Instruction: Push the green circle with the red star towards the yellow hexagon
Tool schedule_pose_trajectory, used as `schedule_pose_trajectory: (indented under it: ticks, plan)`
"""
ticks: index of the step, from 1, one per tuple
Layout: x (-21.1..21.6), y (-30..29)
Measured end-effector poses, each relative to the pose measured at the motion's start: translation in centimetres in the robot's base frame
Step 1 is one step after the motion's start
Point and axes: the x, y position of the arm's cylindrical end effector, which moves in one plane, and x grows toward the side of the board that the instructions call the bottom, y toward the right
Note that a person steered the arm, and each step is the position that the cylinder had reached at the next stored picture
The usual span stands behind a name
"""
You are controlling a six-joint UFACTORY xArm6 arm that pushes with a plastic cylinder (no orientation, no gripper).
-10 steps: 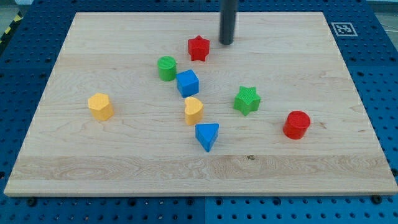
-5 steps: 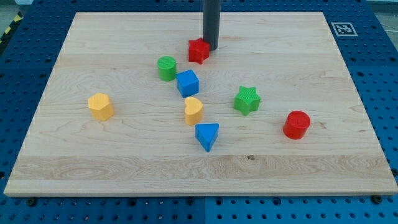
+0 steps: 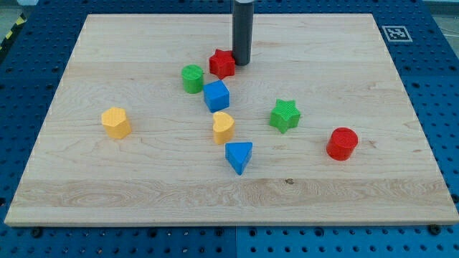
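End effector: your gripperless tip [image 3: 242, 63] touches red star's [image 3: 221, 64] right | green circle [image 3: 192, 78] lower-left | yellow hexagon [image 3: 115, 122] beyond, same line

Lying flat across nearly the whole view: a pale wooden board [image 3: 143, 179] with fine lengthwise grain, evenly lit, throwing no hard shadows. Beside it, a black-and-white square marker [image 3: 396, 33] at the top right corner. Showing around every edge: a blue perforated base [image 3: 29, 79], dotted with regular holes. Peeking in at the top left: a yellow-and-black striped strip [image 3: 10, 30].
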Motion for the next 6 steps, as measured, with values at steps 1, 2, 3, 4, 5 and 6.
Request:
schedule_pose_trajectory:
  ticks: [1, 2, 3, 4, 5, 6]
  plan:
    - [0.6, -1.4]
    - [2.7, -3.0]
    - [4.3, -4.3]
    - [5.0, -5.4]
    - [5.0, -6.8]
    - [5.0, -8.9]
